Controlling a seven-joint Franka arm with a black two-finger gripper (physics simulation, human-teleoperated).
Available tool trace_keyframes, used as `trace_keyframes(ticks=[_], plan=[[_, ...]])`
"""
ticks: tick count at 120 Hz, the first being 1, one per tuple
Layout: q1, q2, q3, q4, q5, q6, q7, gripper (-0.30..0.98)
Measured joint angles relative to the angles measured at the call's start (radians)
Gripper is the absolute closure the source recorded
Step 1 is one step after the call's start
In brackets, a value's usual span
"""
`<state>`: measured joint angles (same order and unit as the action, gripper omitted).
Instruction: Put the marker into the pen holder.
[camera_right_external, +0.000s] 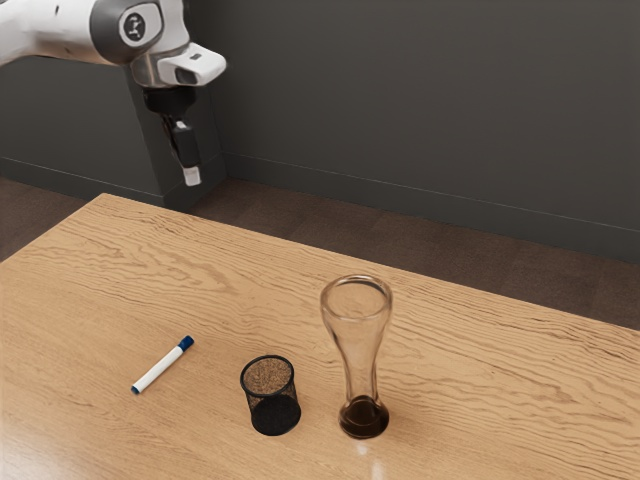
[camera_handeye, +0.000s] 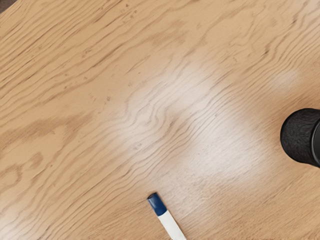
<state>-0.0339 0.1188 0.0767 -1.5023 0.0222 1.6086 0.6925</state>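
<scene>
Status: the marker (camera_right_external: 162, 366) lies flat on the counter (camera_right_external: 480, 370), outside the pen holder and apart from it; white barrel, blue cap (camera_right_external: 187, 343) at the end that points far and toward the exterior view's right. The pen holder (camera_right_external: 272, 405), a black mesh cup, stands upright to the marker's right in the exterior view, mouth up. A tall waisted glass (camera_right_external: 362, 345) stands just beside the holder, farther toward that view's right. The arm (camera_right_external: 75, 35) comes in at the far left, its jaws raised well above counter height, pointing down and touching neither marker nor holder. Apart or together: cannot tell from this angle. Step in hand, as judged: the approach to the marker; grasp and insertion both outstanding. Next move: bring the hand over the barrel, turn it so the jaws will straddle the marker crosswise, and descend with them spread, squeezing only once level with the barrel. After lifting, the marker will need tipping toward upright before it can enter the mouth. Risks: a round barrel may roll if nudged; a wide carry could clip the glass.
</scene>
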Motion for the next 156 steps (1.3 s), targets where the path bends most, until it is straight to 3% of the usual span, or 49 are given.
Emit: trace_keyframes(ticks=[28, 50, 79, 98, 108, 123, 142, 156], plan=[[-0.002, -0.028, -0.001, -0.009, 0.003, -0.004, 0.037, 0.00], [-0.029, -0.175, 0.057, -0.409, 0.007, 0.114, -0.019, 0.00], [0.086, -0.161, 0.101, -0.613, 0.030, 0.320, -0.150, 0.00], [0.094, -0.139, 0.101, -0.678, 0.048, 0.435, -0.273, 0.02], [0.079, -0.120, 0.101, -0.740, 0.047, 0.520, -0.330, 0.08], [0.052, -0.083, 0.101, -0.772, 0.045, 0.616, -0.409, 0.29], [-0.015, -0.021, 0.100, -0.768, 0.038, 0.687, -0.490, 0.37], [-0.008, 0.007, 0.101, -0.765, 0.029, 0.718, -0.535, 0.39]])
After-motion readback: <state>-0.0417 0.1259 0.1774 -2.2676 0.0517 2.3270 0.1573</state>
